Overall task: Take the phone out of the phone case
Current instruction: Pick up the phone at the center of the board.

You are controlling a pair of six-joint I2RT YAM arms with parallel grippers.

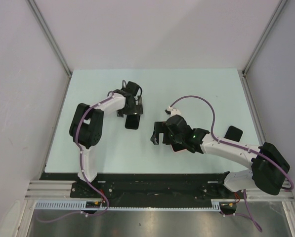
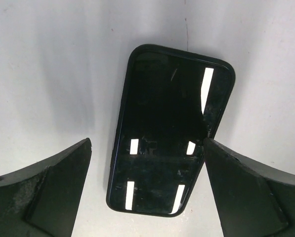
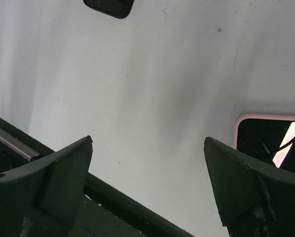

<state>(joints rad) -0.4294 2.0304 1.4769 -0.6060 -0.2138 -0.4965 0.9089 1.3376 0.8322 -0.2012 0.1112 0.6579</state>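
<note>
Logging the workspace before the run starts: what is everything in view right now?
phone in case: one, black, lying flat left of centre.
pink-rimmed device: one, dark screen, right edge of right wrist view.
flat item: one, black, beside the right forearm; cannot tell if it is that device.
table: one, pale, under everything.
left gripper: one, black, open, above the phone.
right gripper: one, black, open, above bare table.

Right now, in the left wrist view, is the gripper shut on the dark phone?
No: the left gripper is wide open, the dark phone lying flat between its fingers.
</note>
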